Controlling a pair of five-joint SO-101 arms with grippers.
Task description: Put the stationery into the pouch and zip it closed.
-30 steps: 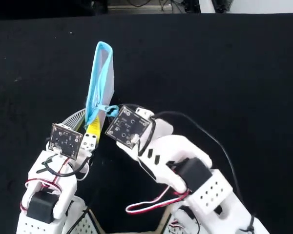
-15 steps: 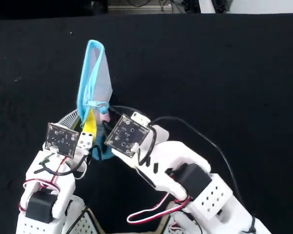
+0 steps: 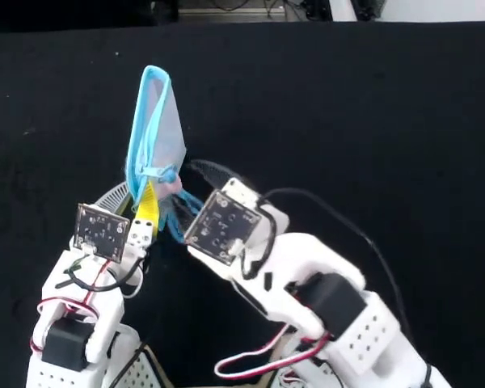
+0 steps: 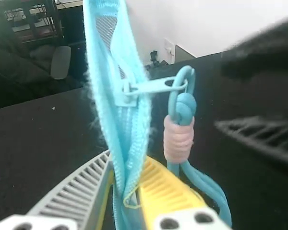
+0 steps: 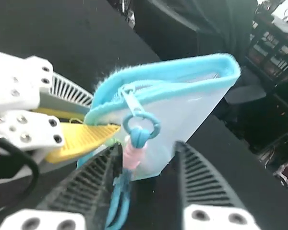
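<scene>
A light blue mesh pouch (image 3: 158, 121) stands upright on its edge above the black table. My left gripper (image 3: 149, 212) is shut on its near corner, which is pinched between the yellow finger (image 4: 163, 191) and the grey finger (image 4: 77, 191). The zipper pull (image 4: 153, 87) sits close to that corner. A blue cord with a pink bead (image 4: 178, 141) hangs from it. My right gripper (image 5: 149, 172) is open just beside the pouch, and the cord (image 5: 132, 153) hangs in the gap against one black finger (image 5: 96, 177). The pouch's contents are hidden.
The black table (image 3: 372, 121) stretches out to the right of both arms and behind them. The two arms stand close together at the front edge, their wrists nearly touching. Cables (image 3: 250, 360) loop under the right arm.
The left arm tilted the pouch's top a little to the left and then held still. The right gripper rose a little and opened partway, staying close to the zipper pull.
</scene>
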